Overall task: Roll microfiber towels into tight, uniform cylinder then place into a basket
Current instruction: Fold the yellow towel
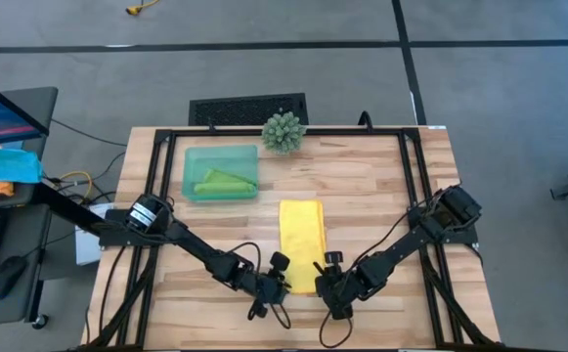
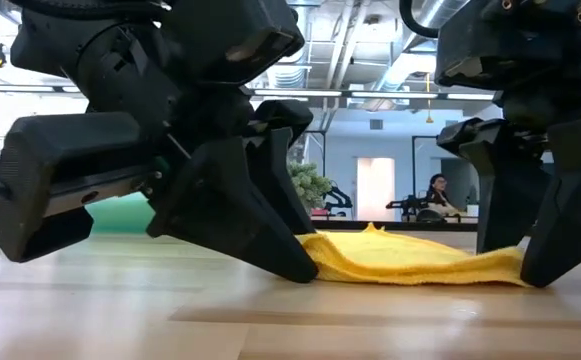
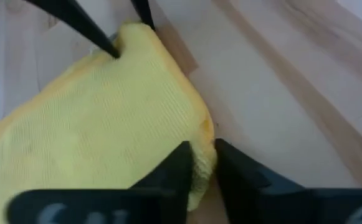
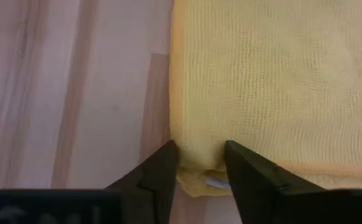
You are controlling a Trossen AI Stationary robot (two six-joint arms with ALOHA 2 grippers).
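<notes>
Left gripper point(image 1: 282, 284): down at the table's near edge, at the near left corner of the yellow towel point(image 1: 301, 245). In the left wrist view its two dark fingers point(image 3: 176, 171) are pinched on that corner, a fold of yellow cloth squeezed between them. Grasping the yellow towel.

Right gripper point(image 1: 325, 282): down at the near right corner of the same towel, just beside the left gripper. In the right wrist view the fingers point(image 4: 163, 169) stand either side of the cloth's near edge, with a small bunched lip and a pale tag between them. Closing on the yellow towel.

Yellow towel point(image 2: 410, 258): folded into a long strip, lying flat on the table point(image 1: 381, 186) near its middle, long side running from the near edge toward the far side. In the low view the near edge is lifted slightly into a low hump between the two grippers; the rest rests on the wood.

Green towel point(image 1: 223, 182): a rolled bundle lying inside the basket, slightly askew.

Basket point(image 1: 196, 158): translucent teal-green tray, on the far left part of the table, well apart from the yellow towel and both grippers.

Spiky green ball plant point(image 1: 284, 132): at the table's far edge, just beside the basket's far right corner.

Table: light wood planks with a black frame around it.

Beyond the table, low view: an open room, with a seated person point(image 2: 437, 194) far off.
</notes>
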